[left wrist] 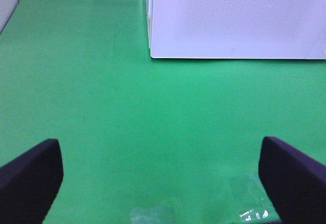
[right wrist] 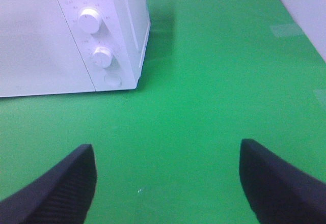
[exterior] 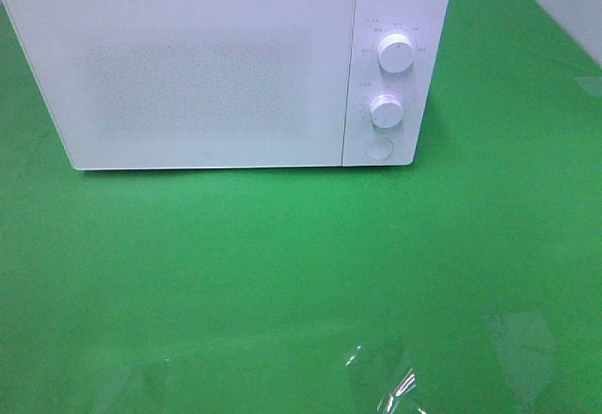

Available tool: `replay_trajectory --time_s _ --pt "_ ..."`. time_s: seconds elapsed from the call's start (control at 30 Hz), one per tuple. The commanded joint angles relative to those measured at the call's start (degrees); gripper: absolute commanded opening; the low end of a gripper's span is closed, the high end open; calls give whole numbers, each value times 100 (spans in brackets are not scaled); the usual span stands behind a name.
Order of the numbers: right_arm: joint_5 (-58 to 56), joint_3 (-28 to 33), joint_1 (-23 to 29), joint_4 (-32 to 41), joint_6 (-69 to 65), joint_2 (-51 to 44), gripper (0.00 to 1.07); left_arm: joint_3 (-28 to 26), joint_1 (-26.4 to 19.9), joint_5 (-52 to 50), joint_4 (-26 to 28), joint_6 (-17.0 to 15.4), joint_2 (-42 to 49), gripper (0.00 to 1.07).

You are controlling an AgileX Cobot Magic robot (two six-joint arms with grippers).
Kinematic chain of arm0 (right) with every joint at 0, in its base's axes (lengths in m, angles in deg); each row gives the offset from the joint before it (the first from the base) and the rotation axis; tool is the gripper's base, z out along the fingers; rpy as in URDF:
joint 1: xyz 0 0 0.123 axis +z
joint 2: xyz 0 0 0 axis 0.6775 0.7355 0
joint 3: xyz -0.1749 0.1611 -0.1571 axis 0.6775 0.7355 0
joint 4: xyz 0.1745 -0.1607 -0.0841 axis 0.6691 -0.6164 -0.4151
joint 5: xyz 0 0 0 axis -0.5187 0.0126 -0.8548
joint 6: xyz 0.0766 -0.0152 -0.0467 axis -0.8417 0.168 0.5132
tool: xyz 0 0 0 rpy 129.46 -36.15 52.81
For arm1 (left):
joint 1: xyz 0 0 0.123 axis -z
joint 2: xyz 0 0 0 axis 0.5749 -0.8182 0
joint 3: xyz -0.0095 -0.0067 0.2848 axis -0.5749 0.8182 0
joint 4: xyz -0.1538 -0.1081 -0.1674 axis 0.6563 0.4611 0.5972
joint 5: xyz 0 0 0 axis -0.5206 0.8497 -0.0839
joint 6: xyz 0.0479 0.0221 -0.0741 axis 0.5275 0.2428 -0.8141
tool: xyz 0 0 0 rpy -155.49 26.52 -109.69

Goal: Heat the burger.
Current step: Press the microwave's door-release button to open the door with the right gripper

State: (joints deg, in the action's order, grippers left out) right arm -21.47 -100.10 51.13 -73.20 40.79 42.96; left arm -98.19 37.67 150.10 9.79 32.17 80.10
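My left gripper point(left wrist: 159, 155) stood wide, its two dark padded fingers point(left wrist: 30, 175) far apart with only bare cloth between them, and my right gripper point(right wrist: 167, 158) was spread much the same and held nothing. Both hung low over the near part of the flat green table cover point(exterior: 282, 282). Beyond them, at the far side and somewhat to the left, sat the white box-shaped microwave oven point(exterior: 188, 75), its frosted, speckled door point(exterior: 179, 85) shut flush. On its right-hand panel I could see two round white dials point(exterior: 396, 52) and a round white button point(exterior: 378, 147) below them, though not what they were set to. The burger showed in none of my views. I judged it was either shut behind that door or not yet on the table, and I could not tell which, so I could not tell whether heating had begun.
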Motion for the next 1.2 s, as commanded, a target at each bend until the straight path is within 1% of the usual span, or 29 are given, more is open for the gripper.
replay_trajectory --time_s 0.03,0.07,0.13,0.17,0.27,0.33,0.43,0.5,0.53,0.57,0.6,0.63,0.67,0.73,0.83,0.87,1.0,1.03,1.07,1.1,1.13,1.17,1.2 --pt "395 -34 -34 -6 69 298 76 17 -29 -46 46 -6 92 97" --pt "647 -34 -34 -6 69 590 76 17 -29 -46 46 -6 92 97" --pt "802 -34 -34 -6 63 756 76 17 -29 -46 46 -6 92 97" --pt "1146 -34 -34 -6 63 1060 76 17 -29 -46 46 -6 92 97" --pt "1289 -34 -34 -6 63 1232 76 17 -29 -46 46 -6 92 97" --pt "2005 46 -34 -6 63 1845 76 17 -29 -46 46 -6 92 97" --pt "2143 63 -34 0 63 1977 76 17 -29 -46 46 -6 92 97" --pt "2733 103 -34 17 63 2590 76 17 -29 -46 46 -6 92 97" --pt "2733 103 -34 17 63 2590 76 17 -29 -46 46 -6 92 97" --pt "2991 103 -34 17 63 2905 76 17 -29 -46 46 -6 92 97" --pt "2991 103 -34 17 63 2905 76 17 -29 -46 46 -6 92 97" --pt "3243 103 -34 17 63 3174 76 17 -29 -46 46 -6 92 97" --pt "3243 103 -34 17 63 3174 76 17 -29 -46 46 -6 92 97" --pt "3627 103 -34 17 63 3564 76 17 -29 -46 46 -6 92 97" --pt "3833 103 -34 11 52 3799 76 17 -29 -46 46 -6 92 97" --pt "4085 103 -34 11 46 4051 77 17 -29 -46 46 -6 92 97" --pt "4538 126 -29 17 46 4383 77 17 -29 -46 46 -6 92 97" --pt "4905 195 -11 17 46 4601 79 17 -29 -46 46 -6 92 97" --pt "4905 195 -11 17 46 4601 79 17 -29 -46 46 -6 92 97" --pt "5254 292 -11 63 46 4784 80 17 -29 -46 46 -6 92 97" --pt "5254 292 -11 63 46 4784 80 17 -29 -46 46 -6 92 97" --pt "5598 390 -11 126 46 4985 80 17 -29 -46 46 -6 92 97" --pt "5598 390 -11 126 46 4985 80 17 -29 -46 46 -6 92 97"
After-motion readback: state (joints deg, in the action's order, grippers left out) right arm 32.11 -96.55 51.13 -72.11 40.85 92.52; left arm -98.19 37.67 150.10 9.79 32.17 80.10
